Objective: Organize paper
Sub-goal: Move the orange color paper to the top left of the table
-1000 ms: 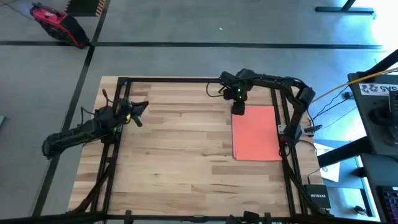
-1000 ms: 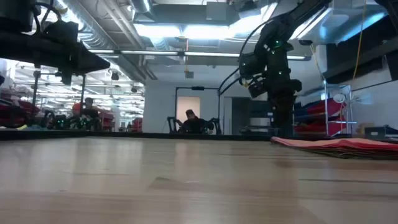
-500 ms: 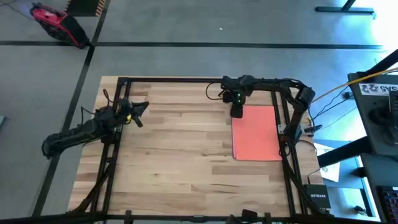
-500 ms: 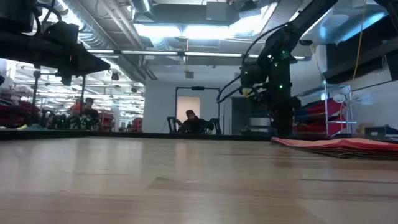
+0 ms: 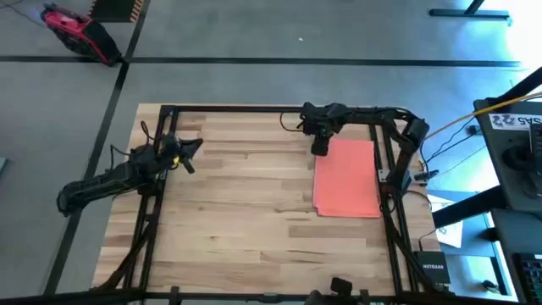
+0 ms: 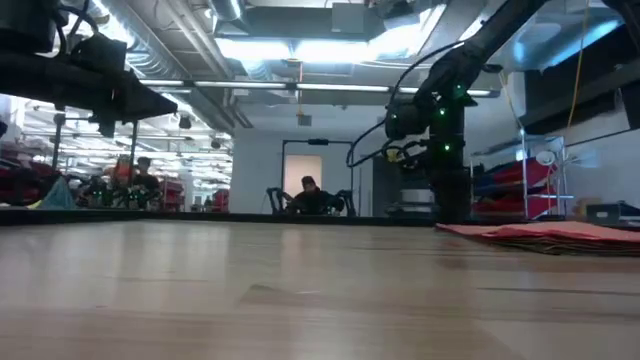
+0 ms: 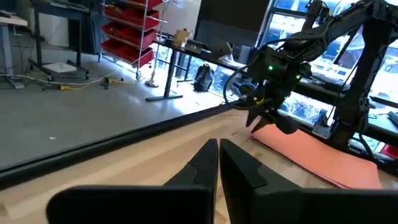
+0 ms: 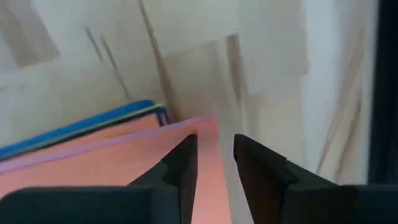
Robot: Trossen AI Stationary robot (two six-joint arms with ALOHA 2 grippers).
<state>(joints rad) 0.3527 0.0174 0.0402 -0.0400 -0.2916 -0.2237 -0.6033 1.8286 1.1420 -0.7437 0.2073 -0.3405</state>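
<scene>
- My right jaws (image 8: pixel 208 163) stand a narrow slit apart, holding nothing, poised right over the far left corner of the paper (image 5: pixel 345 178).
- In my right wrist view that corner shows orange on top, with pink, yellow and blue edges fanned out beneath it.
- The stack lies on the right side of the desk (image 5: pixel 237 212), its long axis running away from these jaws toward the near edge.
- My left jaws (image 7: pixel 217 163) are pressed together, empty, hanging well apart at the left edge; the right arm is far nearer.
</scene>
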